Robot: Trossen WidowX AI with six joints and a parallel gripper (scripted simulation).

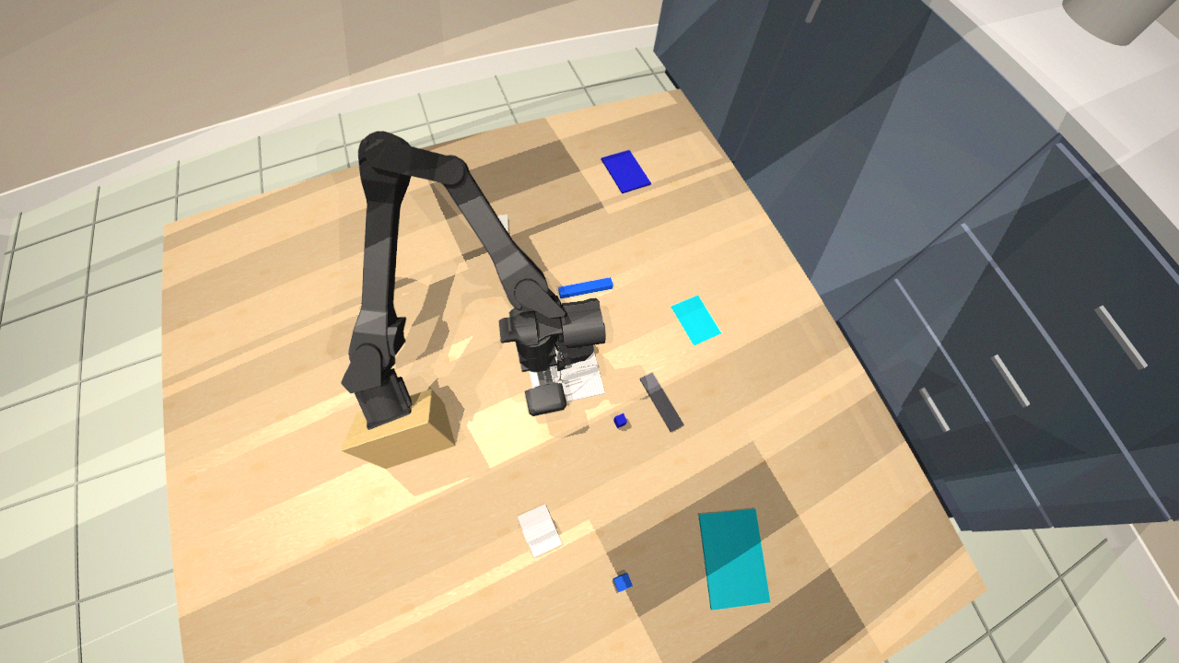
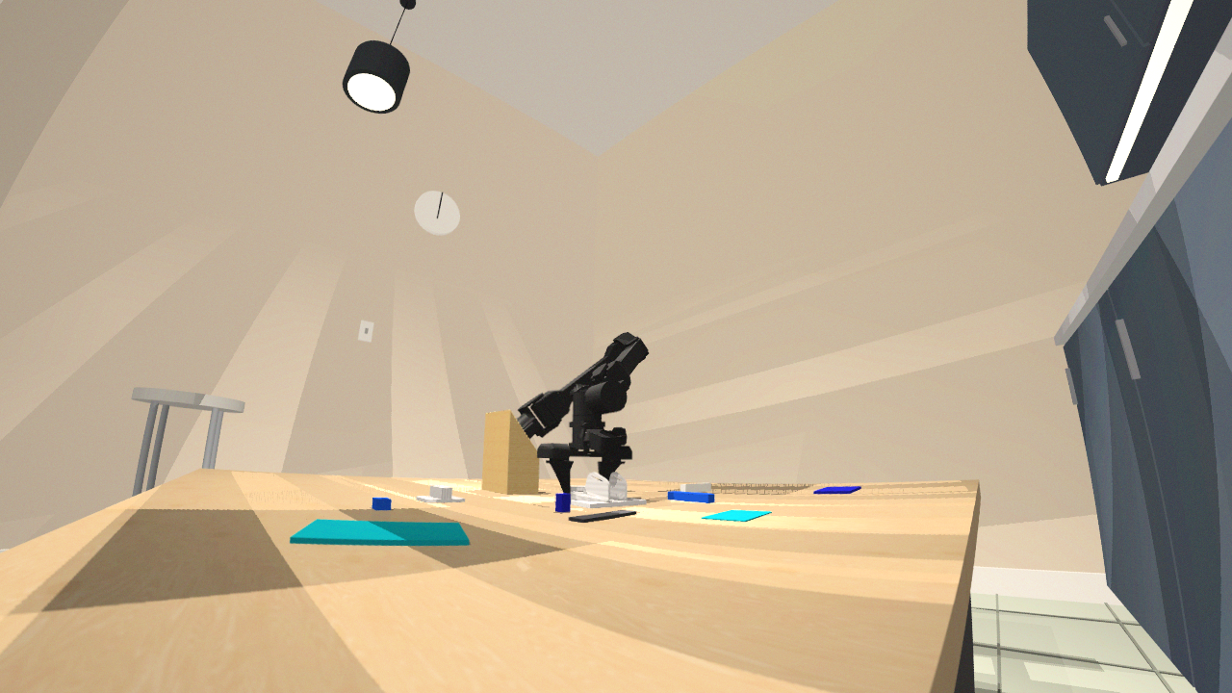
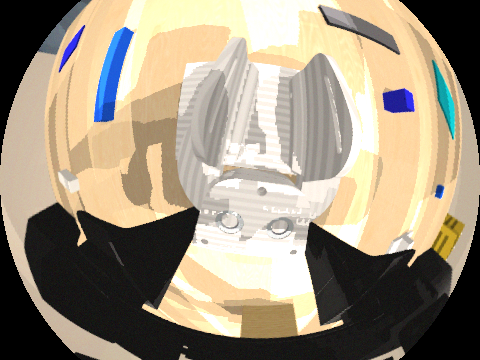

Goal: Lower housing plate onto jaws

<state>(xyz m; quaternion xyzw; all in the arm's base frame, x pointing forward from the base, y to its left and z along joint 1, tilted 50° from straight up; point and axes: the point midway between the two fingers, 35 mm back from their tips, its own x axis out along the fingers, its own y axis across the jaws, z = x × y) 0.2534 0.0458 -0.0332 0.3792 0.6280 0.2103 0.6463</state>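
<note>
My gripper (image 3: 252,219) (image 2: 588,485) is shut on the white housing plate (image 3: 250,201), with one black finger at each side edge. The plate lies over the rear ends of the jaws and shows two round ringed holes and a small dark hole. The left jaw (image 3: 210,117) and right jaw (image 3: 326,120) stand upright and apart on the white base (image 3: 191,75) (image 2: 632,501) (image 1: 591,385). The plate hides the stubs. I cannot tell whether it touches them or sits fully level. In the top view the arm covers most of the plate.
A dark blue cube (image 1: 620,420) (image 3: 398,101) and a dark grey bar (image 1: 662,402) (image 3: 360,27) lie near the base. A blue bar (image 1: 585,287) (image 3: 114,75) lies on its other side. A wooden block (image 1: 403,441) (image 2: 508,452) stands by the arm's foot. A white part (image 1: 540,529) lies farther off.
</note>
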